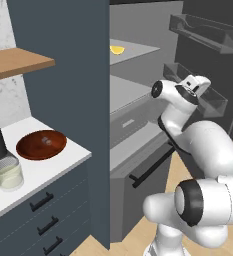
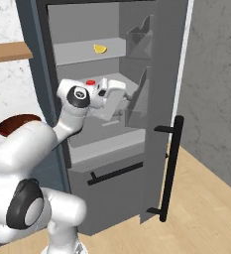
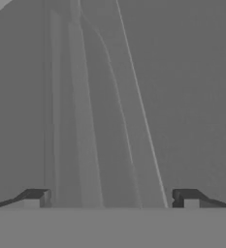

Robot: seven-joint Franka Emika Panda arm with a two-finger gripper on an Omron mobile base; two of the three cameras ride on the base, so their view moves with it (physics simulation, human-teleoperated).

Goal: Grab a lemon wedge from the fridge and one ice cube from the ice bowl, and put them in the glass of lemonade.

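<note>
With its door swung wide, 1 fridge [image 2: 137,163] stands at the centre of both base views, dark grey outside, light grey shelves and drawers inside.

Items counted:
- 1 lemon wedge [image 2: 100,48], bright yellow, lying on an upper shelf at the upper middle of the right base view; it also shows at the top centre of the left base view [image 1: 117,50].
- 1 small red item [image 2: 90,83] on the shelf below, just behind the arm's wrist.
- 1 ice bowl [image 1: 41,144], reddish-brown, on the white counter [image 1: 48,170] at the left of the left base view; pale bits lie in it, too small to count as ice cubes.
- 1 glass of lemonade [image 1: 10,176] at lower left, near the bowl but apart from it.
- 1 long black handle [image 2: 172,166] on the open door, right of centre in the right base view.
- 3 black pulls on the cabinet drawers under the counter.

Arm pose: the white arm rises from the base, elbow bent high, forearm reaching forward into the fridge at middle-shelf height, well below the wedge. In the hand view the gripper [image 3: 112,198] faces grey fridge surfaces, its 2 dark fingertips [image 3: 34,197] set far apart at the lower corners with nothing between them.

No brand, label or writing can be read.
</note>
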